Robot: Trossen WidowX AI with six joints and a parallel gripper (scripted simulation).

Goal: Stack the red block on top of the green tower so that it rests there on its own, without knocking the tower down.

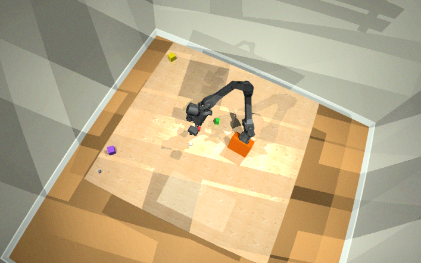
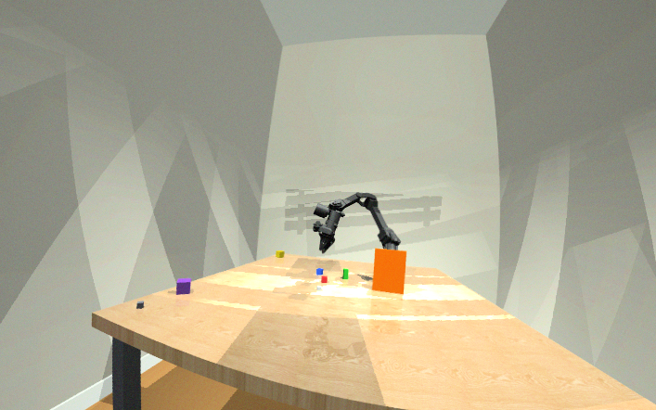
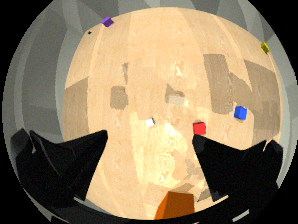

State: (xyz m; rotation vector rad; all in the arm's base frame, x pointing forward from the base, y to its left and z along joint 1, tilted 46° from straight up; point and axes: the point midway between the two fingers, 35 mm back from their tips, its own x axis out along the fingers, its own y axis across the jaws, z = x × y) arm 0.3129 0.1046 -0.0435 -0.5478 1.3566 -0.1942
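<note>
The small red block [image 1: 199,128] [image 2: 324,278] [image 3: 198,127] lies on the wooden table, half hidden behind my fingers in the top view. The green tower [image 1: 217,121] [image 2: 345,274] stands upright a short way to its right; the wrist view does not show it. My gripper [image 1: 192,131] [image 2: 324,249] [image 3: 150,137] is open and empty. It points down and hangs well above the table, roughly over the red block. In the wrist view the red block sits just beside the right finger's tip.
A blue cube [image 2: 319,271] [image 3: 240,112] lies just behind the red block. A tiny white block [image 1: 190,143] [image 2: 318,288] [image 3: 149,123] lies in front. The arm's orange base box [image 1: 240,147] [image 2: 389,271] stands right. A yellow cube [image 1: 171,56], a purple cube [image 1: 111,150] and a small grey block [image 1: 99,171] lie far off.
</note>
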